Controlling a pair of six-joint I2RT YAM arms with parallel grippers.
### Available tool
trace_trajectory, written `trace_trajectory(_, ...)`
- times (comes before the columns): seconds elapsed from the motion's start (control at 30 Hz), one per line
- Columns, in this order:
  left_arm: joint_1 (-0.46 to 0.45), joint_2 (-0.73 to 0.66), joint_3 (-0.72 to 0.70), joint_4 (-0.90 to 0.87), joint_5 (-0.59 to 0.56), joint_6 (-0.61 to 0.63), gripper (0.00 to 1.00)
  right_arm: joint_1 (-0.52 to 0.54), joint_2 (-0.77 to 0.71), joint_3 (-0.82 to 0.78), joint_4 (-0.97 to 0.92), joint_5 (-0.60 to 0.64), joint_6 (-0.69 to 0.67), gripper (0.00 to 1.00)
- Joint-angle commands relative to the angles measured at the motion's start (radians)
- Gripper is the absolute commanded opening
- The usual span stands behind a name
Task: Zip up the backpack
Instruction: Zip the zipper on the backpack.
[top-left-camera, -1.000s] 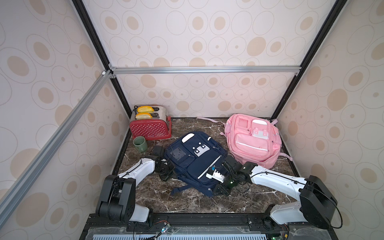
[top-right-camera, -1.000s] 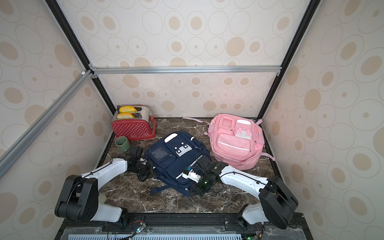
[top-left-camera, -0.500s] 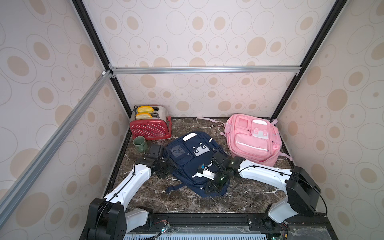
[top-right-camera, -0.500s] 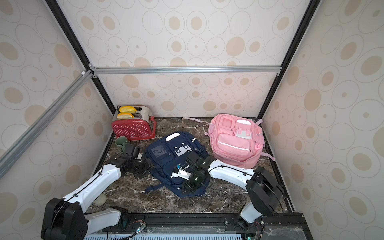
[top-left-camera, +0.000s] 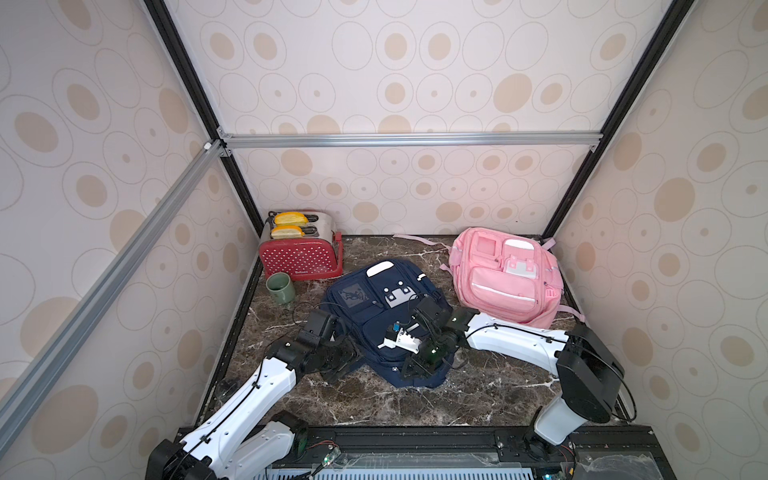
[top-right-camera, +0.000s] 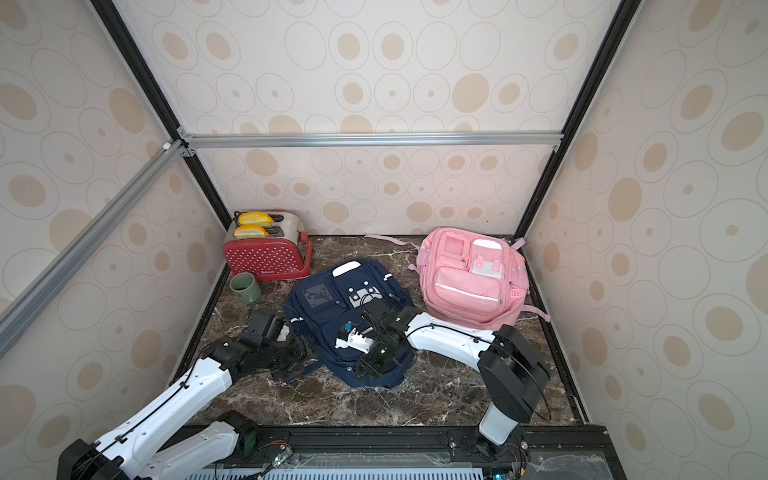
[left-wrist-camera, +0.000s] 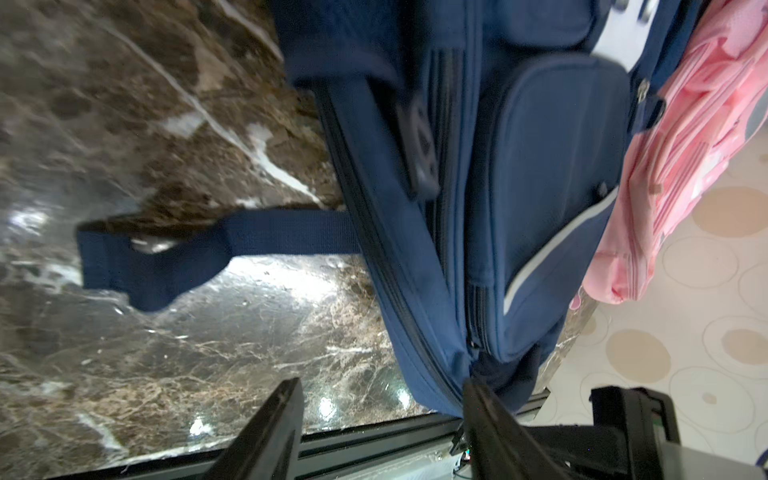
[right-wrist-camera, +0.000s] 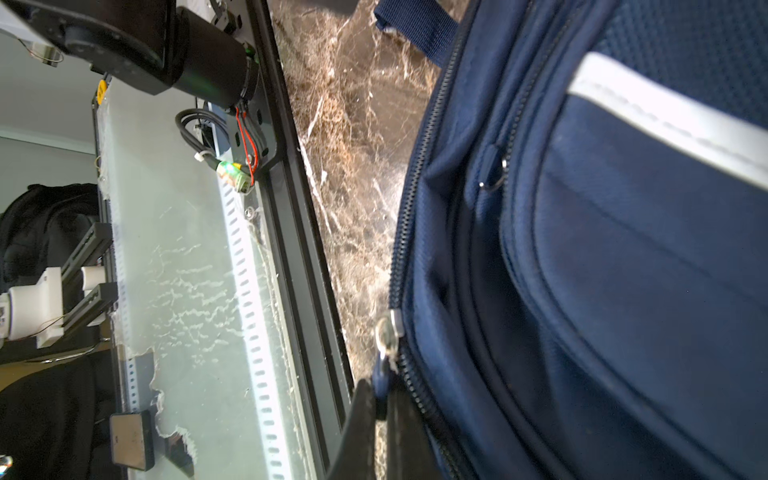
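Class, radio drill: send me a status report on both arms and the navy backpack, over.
Left gripper open beside the navy fabric backpack, near corner. Right gripper shut on its blue fabric zipper pull. Nothing seen across the zipper track.

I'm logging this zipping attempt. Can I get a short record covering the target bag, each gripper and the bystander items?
target: navy backpack, lying flat, front up
right gripper: shut on the zipper pull at the bag's near edge
left gripper: open beside the bag's side, gripping nothing
zipper progress: cannot tell
other items: pink backpack, red toaster holding toast, green mug
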Motion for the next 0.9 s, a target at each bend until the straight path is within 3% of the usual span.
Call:
trace_trajectory(0.0, -0.030, 0.037, 0.039, 0.006, -0.009, -0.052, 0.67, 0.024, 0.006, 0.051, 0.051, 0.003, 0.006, 0.00)
trace_trajectory(0.2, -0.036, 0.096, -0.002, 0.115, 0.027, -0.093, 0.62, 0.064, 0.010, 0.066, 0.032, 0.044, 0.008, 0.00)
trace_trajectory(0.33, -0.036, 0.061, -0.049, 0.146, -0.026, -0.139, 0.57, 0.065, -0.006, 0.060, 0.029, 0.044, 0.018, 0.00)
trace_trajectory(0.63, -0.036, 0.100, -0.057, 0.187, -0.058, -0.136, 0.48, 0.069, 0.031, 0.109, -0.033, -0.075, -0.011, 0.00)
trace_trajectory(0.87, -0.036, 0.157, -0.046, 0.218, -0.069, -0.105, 0.28, 0.071, 0.039, 0.119, -0.072, -0.105, -0.033, 0.00)
